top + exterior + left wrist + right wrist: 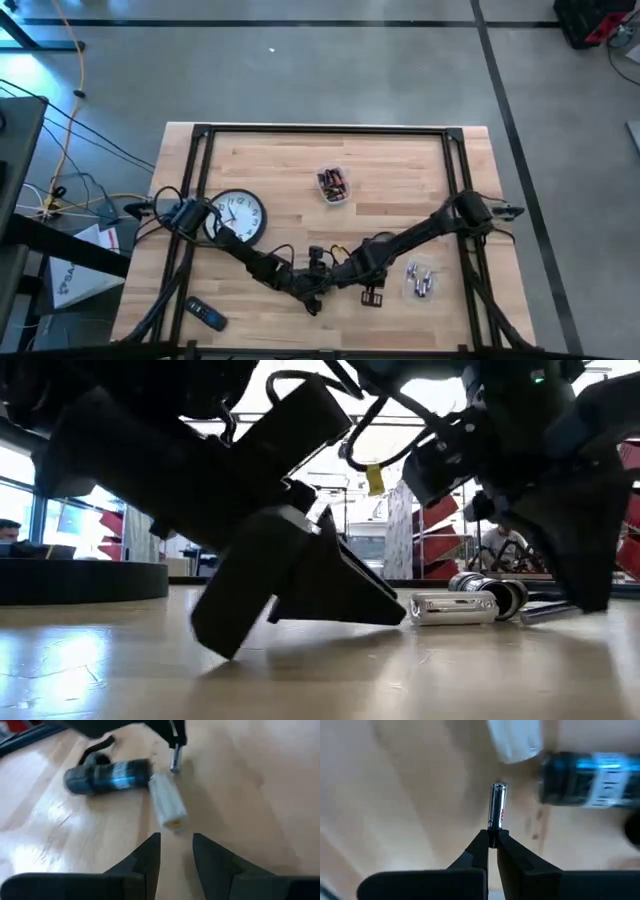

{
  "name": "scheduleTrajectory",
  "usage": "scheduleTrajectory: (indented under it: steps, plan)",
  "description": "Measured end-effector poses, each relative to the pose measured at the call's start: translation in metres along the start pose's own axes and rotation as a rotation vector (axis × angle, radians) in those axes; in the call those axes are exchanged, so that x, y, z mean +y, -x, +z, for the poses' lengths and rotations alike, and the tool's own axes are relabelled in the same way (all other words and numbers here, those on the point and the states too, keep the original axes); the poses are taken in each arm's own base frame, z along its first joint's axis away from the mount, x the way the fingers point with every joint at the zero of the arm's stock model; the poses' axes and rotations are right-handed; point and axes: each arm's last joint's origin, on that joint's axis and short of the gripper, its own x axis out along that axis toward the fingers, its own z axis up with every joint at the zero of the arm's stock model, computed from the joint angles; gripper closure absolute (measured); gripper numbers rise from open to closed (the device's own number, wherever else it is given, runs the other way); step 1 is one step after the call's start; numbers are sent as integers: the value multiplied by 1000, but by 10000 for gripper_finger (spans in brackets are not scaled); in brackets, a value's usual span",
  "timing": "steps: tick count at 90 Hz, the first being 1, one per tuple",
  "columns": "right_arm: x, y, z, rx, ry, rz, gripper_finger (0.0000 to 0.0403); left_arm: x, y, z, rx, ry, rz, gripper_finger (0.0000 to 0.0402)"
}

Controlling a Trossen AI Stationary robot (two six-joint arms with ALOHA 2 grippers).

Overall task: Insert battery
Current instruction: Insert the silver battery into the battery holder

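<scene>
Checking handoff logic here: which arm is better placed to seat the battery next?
Right. The right gripper is shut on the battery, close to the flashlight. The left gripper is open and empty before the white holder.

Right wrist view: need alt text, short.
The right gripper pinches one end of a slim silver battery, holding it over the wooden table. Just beyond the battery's free end lie a white cylindrical piece and a dark blue flashlight body.
</scene>
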Motion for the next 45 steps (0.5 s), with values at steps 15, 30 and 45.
scheduleTrajectory:
  steps: [15, 30, 45]
  plan:
    - [-6, 1, 2, 3, -1, -30, 403, -1, -1, 0, -23, 6, 4, 281]
    - [-6, 0, 5, -22, 11, -9, 403, 1, -2, 2, -36, -13, 22, 241]
    - [-6, 0, 6, -28, 27, -6, 403, -2, -1, 2, -39, -34, -2, 209]
